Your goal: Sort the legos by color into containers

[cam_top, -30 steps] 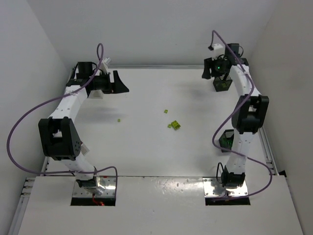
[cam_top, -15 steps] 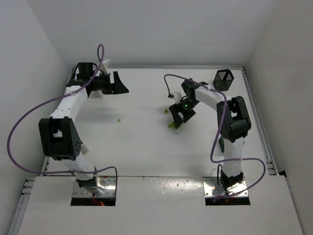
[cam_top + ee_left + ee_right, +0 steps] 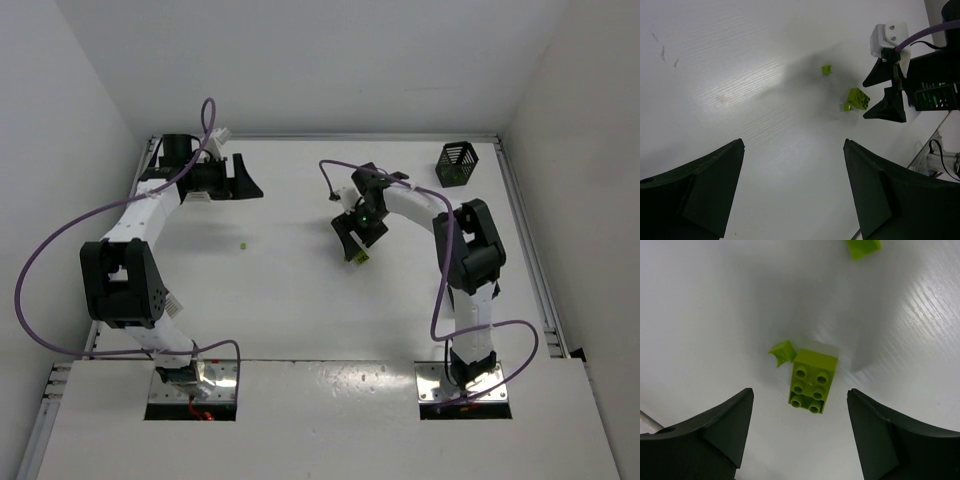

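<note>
On the white table (image 3: 300, 310), the right gripper (image 3: 800, 392) hangs spread wide over a yellow-green brick (image 3: 812, 381) near the centre. The left gripper (image 3: 794, 147), also spread and holding nothing, sits at 10 o'clock. A black basket (image 3: 457, 163) stands at 1 o'clock. A small chip (image 3: 782, 352) lies just beside the brick, at its 9 o'clock.

No writing, brand, number or sign could be read anywhere. The studs of the yellow-green brick (image 3: 812, 382) between the spread fingers of the right gripper (image 3: 798, 391) were too blurred for lettering.
</note>
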Tool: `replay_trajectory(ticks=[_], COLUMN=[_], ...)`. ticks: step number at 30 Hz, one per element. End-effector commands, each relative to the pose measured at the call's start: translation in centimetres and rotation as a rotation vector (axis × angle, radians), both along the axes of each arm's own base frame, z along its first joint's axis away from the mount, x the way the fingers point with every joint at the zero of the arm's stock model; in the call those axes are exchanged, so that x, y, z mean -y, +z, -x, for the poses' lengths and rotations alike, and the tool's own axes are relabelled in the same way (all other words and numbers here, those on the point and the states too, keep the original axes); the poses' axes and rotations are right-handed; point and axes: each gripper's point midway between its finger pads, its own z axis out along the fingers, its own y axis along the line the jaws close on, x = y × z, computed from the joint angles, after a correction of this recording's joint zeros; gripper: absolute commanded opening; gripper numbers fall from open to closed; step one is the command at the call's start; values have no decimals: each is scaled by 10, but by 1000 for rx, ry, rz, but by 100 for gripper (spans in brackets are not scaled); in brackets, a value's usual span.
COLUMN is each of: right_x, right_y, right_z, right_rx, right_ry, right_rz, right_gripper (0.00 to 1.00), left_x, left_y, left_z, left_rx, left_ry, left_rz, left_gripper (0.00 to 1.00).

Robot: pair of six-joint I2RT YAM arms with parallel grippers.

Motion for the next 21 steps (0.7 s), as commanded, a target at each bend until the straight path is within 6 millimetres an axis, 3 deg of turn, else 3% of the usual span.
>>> replay_trajectory(ticks=[1, 8, 17, 21], right_x=[-2, 20, 33, 36], right_y=[-1, -18, -31, -25], right_z=[-7, -17, -15, -20], right_rx=[39, 91, 103, 146], right_ry=[-22, -64, -46, -51], right_rz=[43, 170, 230, 211], right_gripper=[74, 58, 54, 50], left_x=[-3, -7, -7, -7], left_y=[20, 20, 17, 17], left_z=[3, 5, 4, 1], left_rx=[75, 75, 60, 60], left_ry=[-6, 4, 9, 9], left_rz=[-9, -10, -4, -4], left_gripper=[87, 87, 87, 87])
